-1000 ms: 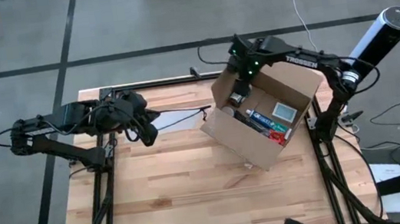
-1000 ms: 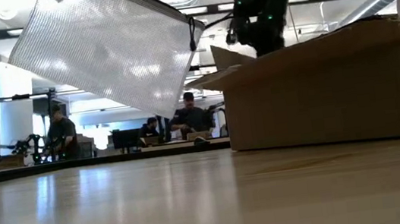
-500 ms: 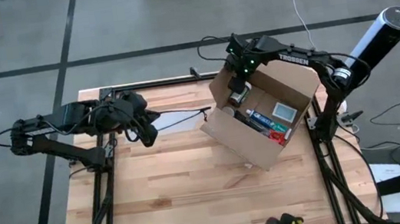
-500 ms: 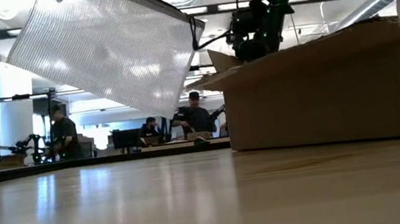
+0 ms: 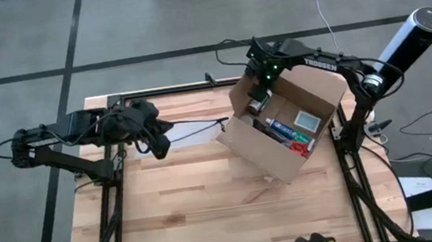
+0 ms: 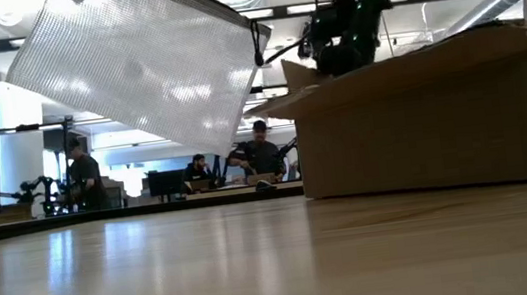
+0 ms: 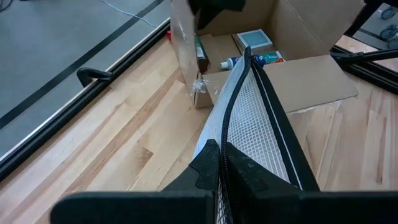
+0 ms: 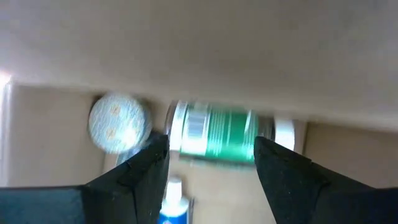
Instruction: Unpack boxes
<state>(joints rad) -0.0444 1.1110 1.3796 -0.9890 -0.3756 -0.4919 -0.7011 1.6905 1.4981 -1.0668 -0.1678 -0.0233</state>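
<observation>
The brown corrugated cardboard box (image 5: 287,124) sits open and skewed near the table's (image 5: 187,217) far right corner, flaps splayed. The right gripper (image 5: 257,99) hangs inside its far end, fingers (image 8: 140,171) spread on either side of a green-banded cylindrical container (image 8: 214,134); the right wrist view shows this, along with a round pale cap (image 8: 118,122) beside it. The left gripper (image 5: 161,145), near the far left edge, is pressed together on the black-zippered rim of a translucent mesh pouch (image 7: 255,134). From table height the pouch hangs tilted in the air. Since the earlier frame the right gripper has shifted slightly within the box.
</observation>
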